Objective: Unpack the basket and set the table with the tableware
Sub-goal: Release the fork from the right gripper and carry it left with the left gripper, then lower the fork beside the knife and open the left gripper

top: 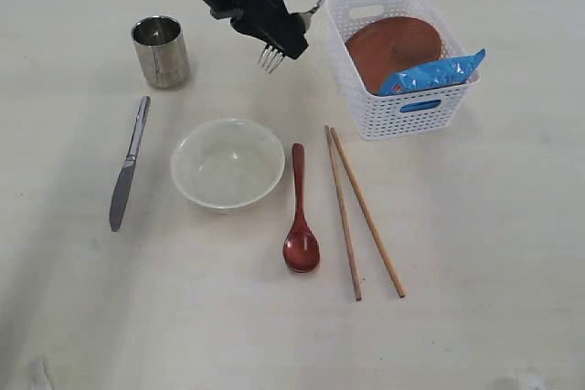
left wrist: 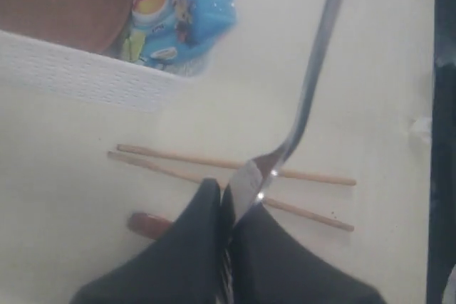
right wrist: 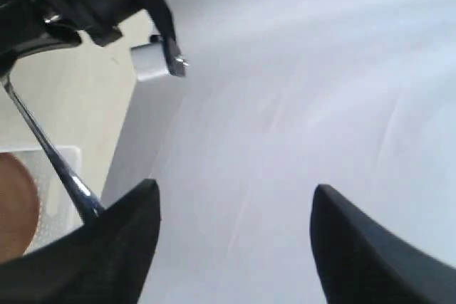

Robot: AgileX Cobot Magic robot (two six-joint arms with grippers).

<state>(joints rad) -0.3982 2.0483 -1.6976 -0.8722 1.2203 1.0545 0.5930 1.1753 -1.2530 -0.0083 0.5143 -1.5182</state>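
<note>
While the left gripper [top: 281,41] is squeezing the fork [top: 271,59] tight above the table [top: 475,271], between the cup [top: 161,50] and the basket [top: 402,114], the right gripper [right wrist: 235,201] is hanging partly open right beside its handle.

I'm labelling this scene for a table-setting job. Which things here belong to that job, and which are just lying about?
Job: basket, plate, fork, cup, knife, bowl, spoon, chopsticks, table.
Lying about: blue crisp packet, in the basket.
</note>
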